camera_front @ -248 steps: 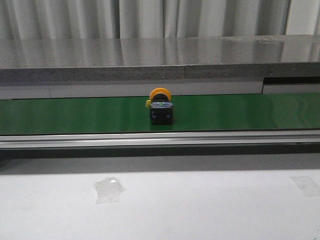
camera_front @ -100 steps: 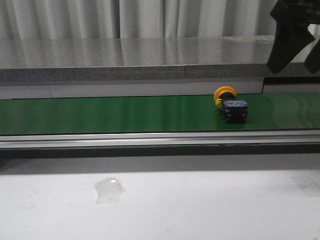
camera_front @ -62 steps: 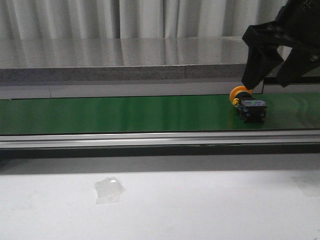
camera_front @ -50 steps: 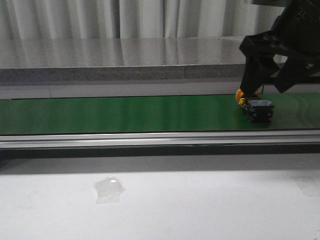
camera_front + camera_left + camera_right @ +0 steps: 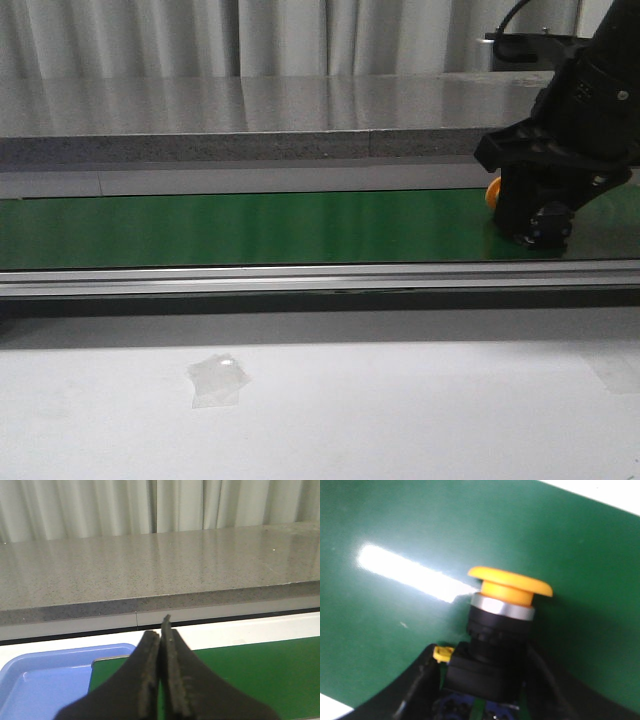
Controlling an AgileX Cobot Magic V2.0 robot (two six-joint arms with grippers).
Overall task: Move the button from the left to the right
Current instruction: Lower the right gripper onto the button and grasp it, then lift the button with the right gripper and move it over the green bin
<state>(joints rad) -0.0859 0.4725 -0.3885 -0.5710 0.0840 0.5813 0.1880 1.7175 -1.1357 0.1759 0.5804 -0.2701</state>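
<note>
Conveyor belt, green and running across the front view, carries the button near its right end, where the right tool has dropped over it. From the front only a sliver of the yellow-orange cap shows beside the black tool body. From the right wrist, the button lies on its side on the belt, cap pointing away from the tool, silver collar behind it, and its black body sits between the two fingers, which flank it closely; whether they already press on it I cannot tell. Left tool hangs over the belt's left end with its fingers pressed together on nothing, a blue tray below it beside the belt.
</note>
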